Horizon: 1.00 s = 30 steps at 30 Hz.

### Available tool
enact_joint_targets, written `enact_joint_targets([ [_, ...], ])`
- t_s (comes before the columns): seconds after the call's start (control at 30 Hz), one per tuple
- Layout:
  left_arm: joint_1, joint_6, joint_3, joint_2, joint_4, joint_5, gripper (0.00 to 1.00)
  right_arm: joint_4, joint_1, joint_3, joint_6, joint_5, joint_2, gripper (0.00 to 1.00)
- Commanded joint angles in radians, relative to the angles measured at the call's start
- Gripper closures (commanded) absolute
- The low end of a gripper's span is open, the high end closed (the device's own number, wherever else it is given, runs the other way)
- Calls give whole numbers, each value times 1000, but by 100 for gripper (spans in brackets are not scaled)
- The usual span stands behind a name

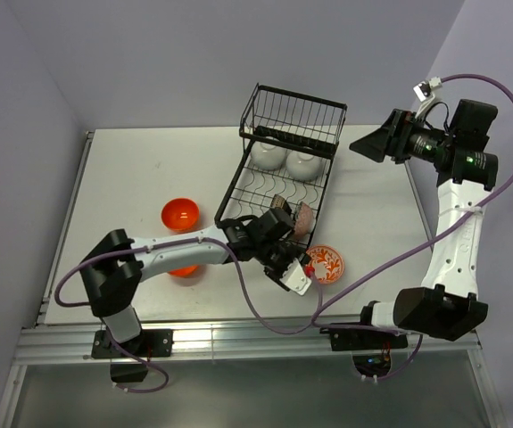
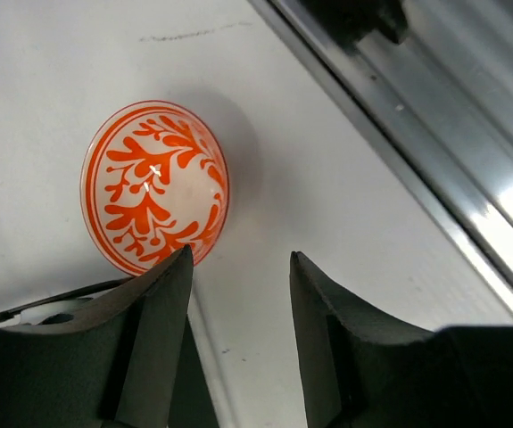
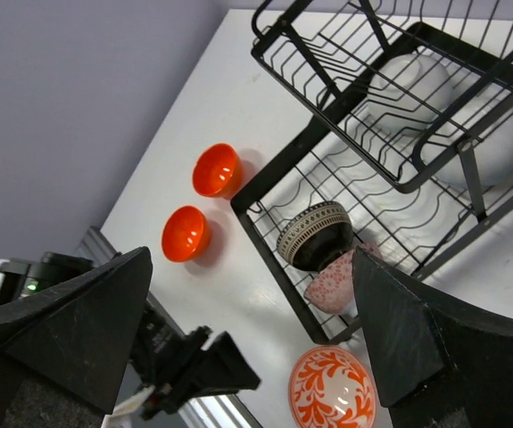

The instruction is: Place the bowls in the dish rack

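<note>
At the left of the white table (image 1: pixel 131 169), two glossy orange-red bowls, upright and apart from each other: farther orange-red bowl (image 1: pixel 180 214) in the open, nearer orange-red bowl (image 1: pixel 183 270) half hidden under the left arm (image 1: pixel 162 254). Next, the left gripper (image 2: pixel 238 259), low over the table by the near end of the rack, jaws partly apart with nothing between them. At the middle, the black wire dish rack (image 1: pixel 293 111). Two white bowls (image 1: pixel 268 156) side by side at its far end, beneath the raised basket. Closer in, on the slotted tray, a brown dark-rimmed bowl (image 3: pixel 317 234) tipped on its side. Pressed against it, a pale patterned bowl (image 3: pixel 336 281). Just off the rack's near right corner, on the bare table, the orange-and-white patterned bowl (image 2: pixel 153 187), right beside the tip of one left finger; touching or not, cannot tell. Farthest right, the right gripper (image 3: pixel 247 330), raised high above the table beside the rack, jaws spread wide and empty.
</note>
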<state>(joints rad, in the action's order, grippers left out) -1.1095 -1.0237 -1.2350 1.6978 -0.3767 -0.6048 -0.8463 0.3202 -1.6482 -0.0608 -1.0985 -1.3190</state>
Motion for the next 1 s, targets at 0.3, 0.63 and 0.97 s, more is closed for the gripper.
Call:
enact_joint_targets([
  [0.3,-101,-263,-151,206,27,184,47,24,10,42,35,-52,-5,0],
  [0.63,-110,-274,-236,330,4,276,64,1,10,53,82,-44,1,0],
  [0.97,-176,-121,-306,266,-158,228,100,-27,11,10,119,-17,0,0],
])
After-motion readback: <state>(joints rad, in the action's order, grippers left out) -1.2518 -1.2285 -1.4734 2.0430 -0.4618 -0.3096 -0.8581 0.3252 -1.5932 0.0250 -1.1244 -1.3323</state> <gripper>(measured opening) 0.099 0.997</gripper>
